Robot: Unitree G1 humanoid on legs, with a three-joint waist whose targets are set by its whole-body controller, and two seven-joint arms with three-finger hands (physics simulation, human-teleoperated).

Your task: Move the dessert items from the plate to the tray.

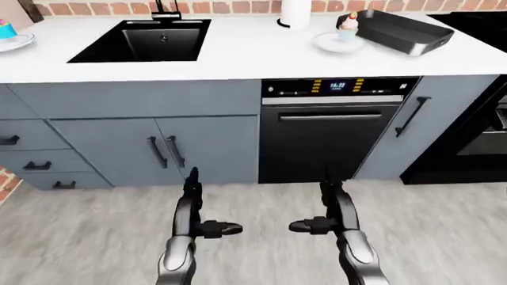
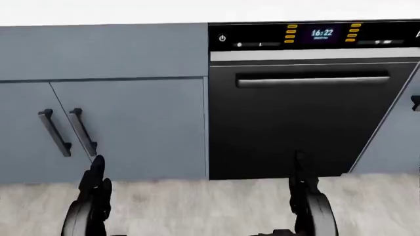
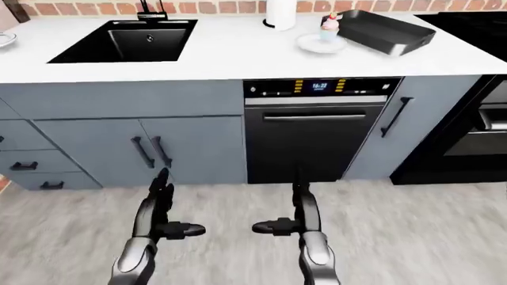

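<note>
A cupcake [image 1: 349,27] with pink frosting stands on a small white plate [image 1: 331,43] at the top right of the white counter in the left-eye view. Right beside the plate lies a dark rectangular tray [image 1: 404,31], which looks empty. Both my hands hang low over the floor, well short of the counter. My left hand [image 1: 204,208] is open, fingers pointing up and thumb turned inward, holding nothing. My right hand [image 1: 317,208] mirrors it, open and empty. A second plate [image 1: 16,41] with a blue cupcake [image 1: 6,28] shows at the counter's far left edge.
A black sink [image 1: 142,38] is set into the counter [image 1: 238,59] on the left, and a white paper roll [image 1: 295,13] stands near the plate. Under the counter are grey cabinet doors [image 1: 158,148] and a black dishwasher [image 1: 337,130]. A black oven [image 1: 475,136] stands at the right.
</note>
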